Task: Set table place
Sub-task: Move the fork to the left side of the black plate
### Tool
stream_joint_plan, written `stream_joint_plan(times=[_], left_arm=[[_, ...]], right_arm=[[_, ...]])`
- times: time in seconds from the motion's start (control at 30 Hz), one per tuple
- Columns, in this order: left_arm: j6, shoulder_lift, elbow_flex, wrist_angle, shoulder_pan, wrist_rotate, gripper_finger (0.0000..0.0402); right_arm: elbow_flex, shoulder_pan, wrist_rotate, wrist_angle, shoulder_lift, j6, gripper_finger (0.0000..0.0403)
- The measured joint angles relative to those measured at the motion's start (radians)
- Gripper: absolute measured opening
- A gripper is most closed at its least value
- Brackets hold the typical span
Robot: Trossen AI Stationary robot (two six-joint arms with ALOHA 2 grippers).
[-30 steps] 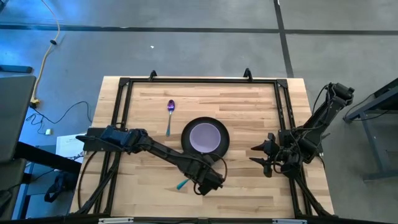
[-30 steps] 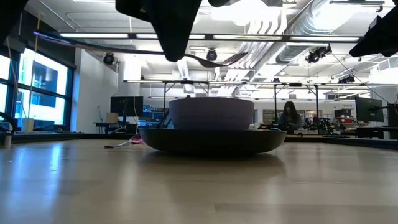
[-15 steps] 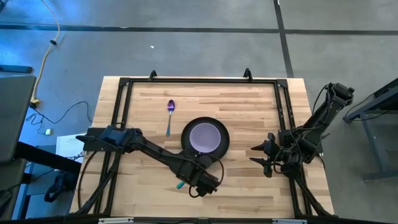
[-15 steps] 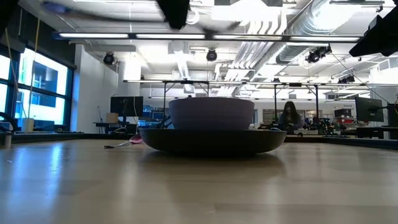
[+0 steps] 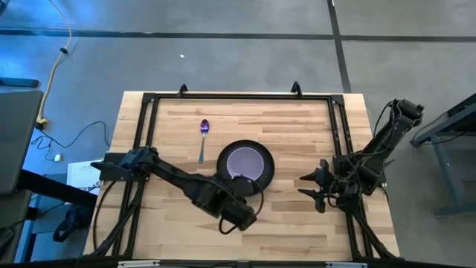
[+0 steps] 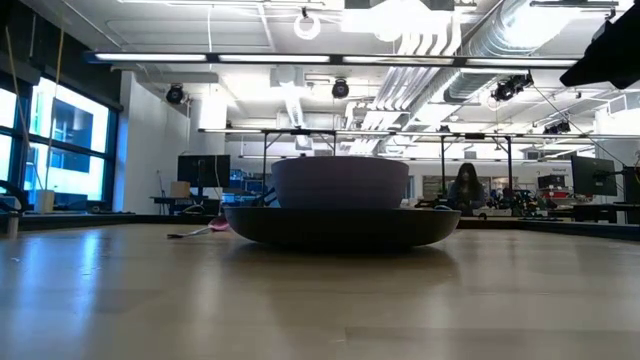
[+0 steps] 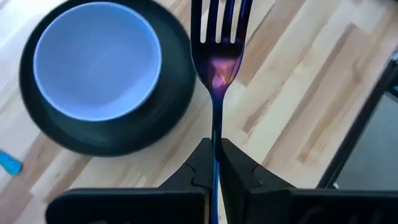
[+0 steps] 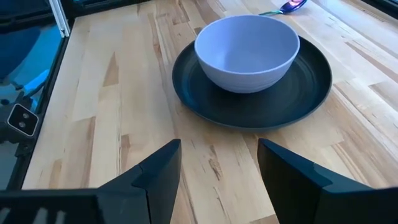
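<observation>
The dark grey plate (image 5: 262,177) sits on the table (image 5: 297,119) with the lavender bowl (image 5: 244,162) standing in it. The purple-headed spoon (image 5: 203,138) lies flat to the plate's left. My left gripper (image 7: 215,142) hovers near the plate's near side (image 5: 236,217), shut on the metallic fork (image 7: 219,62). The high view hides the fork under the gripper. My right gripper (image 8: 217,167) is open and waits over the table to the right of the plate (image 5: 312,187). In the low view, plate (image 6: 340,225) and bowl (image 6: 340,180) show, and part of my right gripper at the top right. My left gripper pinches the fork's thin handle (image 7: 216,127) between its two fingers. The fork lies along the fingers, with its tines (image 7: 221,22) sticking out ahead of them. It is lifted clear of the table. The handle's back end is hidden between the fingers.
A black metal frame (image 5: 145,141) runs round the tabletop inside its edges. Bare wood lies right of the plate (image 8: 124,93) and along the near side (image 6: 320,300). A blue tip (image 7: 7,163) shows past the plate. A person sits far off in the room (image 6: 466,185).
My left gripper has risen with the fork, leaving the top of the low view. It has also shifted a little toward the table's left edge. The fork has stayed in its hold.
</observation>
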Motion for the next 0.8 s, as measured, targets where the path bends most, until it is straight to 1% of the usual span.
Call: stream_joint_plan(times=[0.2, 0.43, 0.63, 0.73, 0.8], left_arm=[[0.063, -0.011, -0.001, 0.062, -0.003, -0.032, 0.0], [0.158, -0.077, 0.0, 0.181, -0.022, -0.128, 0.0], [0.304, -0.143, 0.0, 0.29, -0.043, -0.203, 0.0], [0.379, -0.164, -0.001, 0.325, -0.048, -0.208, 0.0], [0.434, -0.176, 0.001, 0.359, -0.047, -0.193, 0.0]], right_arm=[[0.0, 0.0, 0.001, 0.01, 0.0, 0.003, 0.0204], [0.0, 0.0, 0.001, 0.012, -0.001, 0.0, 0.0204], [0.0, 0.0, 0.002, 0.011, -0.002, -0.008, 0.0204], [0.0, 0.0, 0.007, 0.012, -0.006, -0.01, 0.0204], [0.0, 0.0, 0.007, 0.012, -0.007, -0.011, 0.0204]])
